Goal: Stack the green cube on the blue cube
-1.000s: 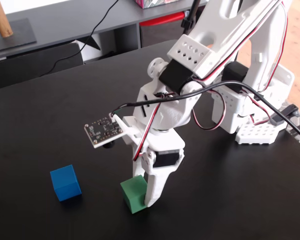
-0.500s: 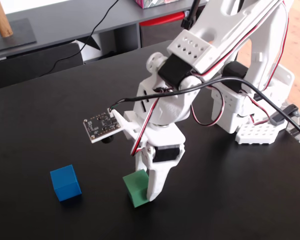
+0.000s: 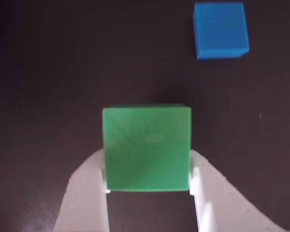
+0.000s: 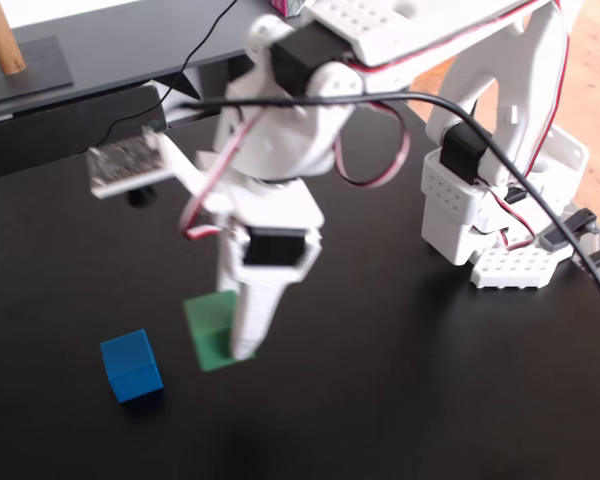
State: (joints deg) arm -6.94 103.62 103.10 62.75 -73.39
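The tool [image 3: 148, 186] is gripping the green cube [image 3: 147, 147] between both fingers, seemingly clear of the worktop [image 4: 430, 380]; the blue cube [image 4: 131, 366] is sitting nearby.

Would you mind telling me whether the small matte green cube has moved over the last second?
Yes. The green cube, clamped in the gripper, has moved left toward the stationary blue cube.

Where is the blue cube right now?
In the fixed view the blue cube sits on the black table at lower left, just left of the green cube held in the jaws; the wrist view shows it at upper right.
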